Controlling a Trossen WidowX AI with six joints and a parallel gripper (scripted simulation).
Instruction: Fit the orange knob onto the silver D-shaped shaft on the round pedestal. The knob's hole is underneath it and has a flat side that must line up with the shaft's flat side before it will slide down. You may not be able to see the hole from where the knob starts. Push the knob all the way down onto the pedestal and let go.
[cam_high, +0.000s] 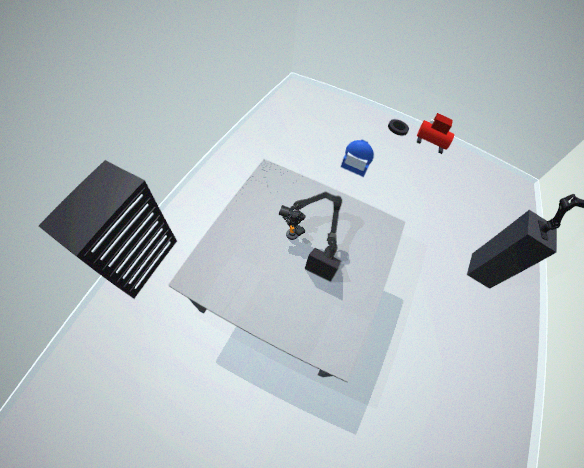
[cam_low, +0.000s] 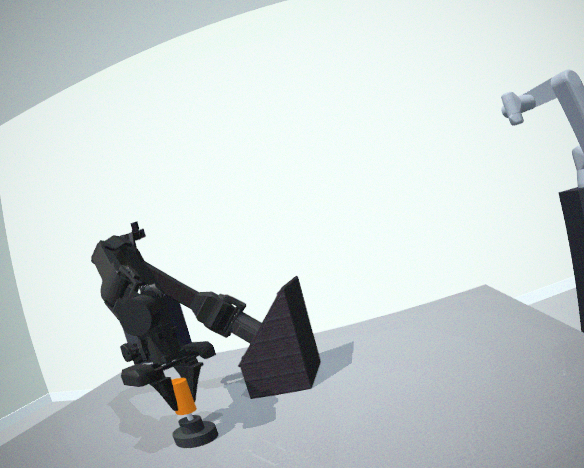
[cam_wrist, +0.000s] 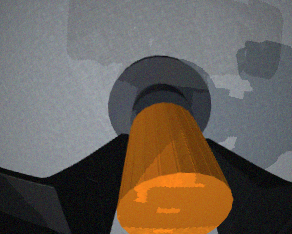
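Note:
My gripper (cam_low: 185, 397) is shut on the orange knob (cam_low: 183, 400) (cam_wrist: 167, 150) (cam_high: 292, 229), with one finger on each side of it. The knob is held nearly upright, its wide end down in the exterior view, directly over the round dark pedestal (cam_low: 195, 436) (cam_wrist: 119, 102) (cam_high: 290, 236). A short piece of the silver shaft (cam_low: 189, 417) shows between the knob's underside and the pedestal's raised collar. A small gap remains visible there. The hole and the flat sides of hole and shaft are hidden in all views.
The pedestal stands on the grey table (cam_high: 240, 270) (cam_low: 425, 380). The arm's dark base block (cam_high: 323, 265) (cam_low: 280, 355) stands near the pedestal. A black cabinet, a blue object, a red tank and another arm on a pillar are beyond the table.

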